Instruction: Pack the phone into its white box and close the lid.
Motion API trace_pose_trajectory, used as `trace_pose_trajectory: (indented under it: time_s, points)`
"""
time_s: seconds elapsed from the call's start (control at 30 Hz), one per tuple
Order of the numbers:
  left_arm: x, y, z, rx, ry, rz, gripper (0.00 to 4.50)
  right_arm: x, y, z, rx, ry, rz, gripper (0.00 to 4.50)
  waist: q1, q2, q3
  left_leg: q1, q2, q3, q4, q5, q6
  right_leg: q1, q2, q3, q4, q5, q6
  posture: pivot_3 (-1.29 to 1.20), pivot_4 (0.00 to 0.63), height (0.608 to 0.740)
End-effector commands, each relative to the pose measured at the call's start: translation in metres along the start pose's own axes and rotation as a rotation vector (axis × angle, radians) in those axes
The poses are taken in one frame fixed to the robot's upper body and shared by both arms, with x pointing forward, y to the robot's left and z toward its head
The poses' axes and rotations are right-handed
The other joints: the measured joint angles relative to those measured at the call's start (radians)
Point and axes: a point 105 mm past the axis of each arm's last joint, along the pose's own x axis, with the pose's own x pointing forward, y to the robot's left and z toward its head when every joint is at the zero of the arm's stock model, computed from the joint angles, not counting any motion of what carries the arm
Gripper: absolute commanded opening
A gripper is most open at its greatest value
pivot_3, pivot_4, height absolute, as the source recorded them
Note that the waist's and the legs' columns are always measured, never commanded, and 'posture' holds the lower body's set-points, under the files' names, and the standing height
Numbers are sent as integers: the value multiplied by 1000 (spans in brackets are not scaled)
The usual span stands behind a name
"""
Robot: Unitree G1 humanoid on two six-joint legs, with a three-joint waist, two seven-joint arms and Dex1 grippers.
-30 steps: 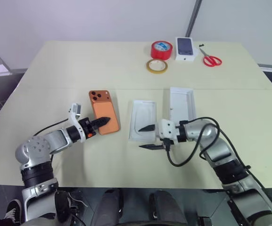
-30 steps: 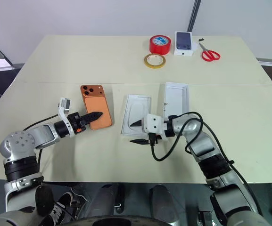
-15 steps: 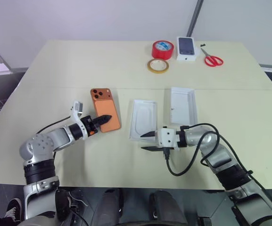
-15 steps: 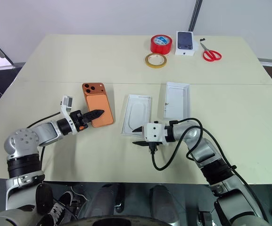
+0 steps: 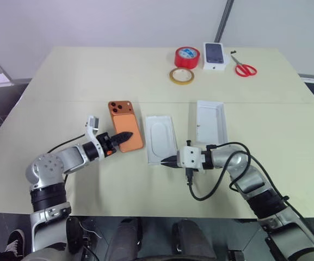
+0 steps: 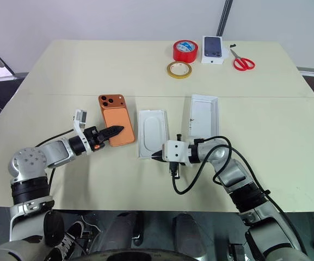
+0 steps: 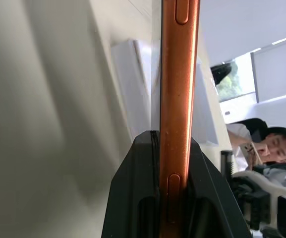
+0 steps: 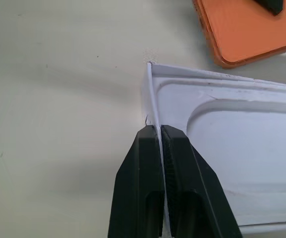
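Note:
The orange-copper phone (image 5: 123, 128) is held back up above the table, its camera block at the far end. My left gripper (image 5: 126, 135) is shut on its left edge; in the left wrist view the phone's side (image 7: 178, 74) sits pinched between the black fingers (image 7: 133, 198). Just right of it lies the white box (image 5: 159, 140) with its oval-recessed insert. My right gripper (image 5: 166, 161) is shut on the box's thin near wall (image 8: 152, 106). The lid (image 5: 211, 122) rests open side up, right of the box.
At the table's far edge are a red tape roll (image 5: 187, 56), a yellow tape ring (image 5: 182, 76), a white box printed with a dark phone (image 5: 215, 56) and red scissors (image 5: 244, 69). A person (image 7: 261, 144) shows in the left wrist view's background.
My right gripper's jaws have closed onto the box's near wall. The box now lies closer to the phone, with only a narrow gap between them. The left gripper's hold is unchanged.

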Motion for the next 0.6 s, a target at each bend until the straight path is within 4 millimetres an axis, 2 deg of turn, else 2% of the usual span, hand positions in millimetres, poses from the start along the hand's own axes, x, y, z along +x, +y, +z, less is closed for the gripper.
trace_pose_trajectory:
  time_s: [0.03,0.17,0.27,0.4,0.5,0.6]
  points:
    - [4,-27,17,57,-49,-85,0,8,-8,24,-39,-72,-12,89,1,0,0,0,0,0,0,0,0,0,0,0,0,0,0,0,150,740]
    - [12,-31,16,62,-31,-96,0,26,-10,22,-51,-42,-21,89,-1,0,0,0,0,0,0,0,0,-1,1,0,0,0,0,0,150,740]
    - [17,-28,5,63,31,-92,0,32,-6,30,29,-87,-11,89,0,0,0,-1,0,0,0,2,-3,-1,1,0,1,0,0,0,150,740]
    - [19,-30,-6,39,86,-118,0,29,-5,37,39,-113,-16,1414,2,0,0,-3,0,0,2,3,-5,-3,1,0,1,0,0,0,150,740]
    - [18,-29,-13,8,115,-128,0,14,-11,48,47,-155,-35,2810,3,0,0,-4,0,0,1,3,-4,-3,1,0,1,0,0,0,150,740]
    - [17,-30,-17,4,137,-137,0,-1,-18,52,85,-171,-62,2810,2,0,0,-4,0,-1,1,2,-4,-4,1,-1,1,0,0,0,150,740]
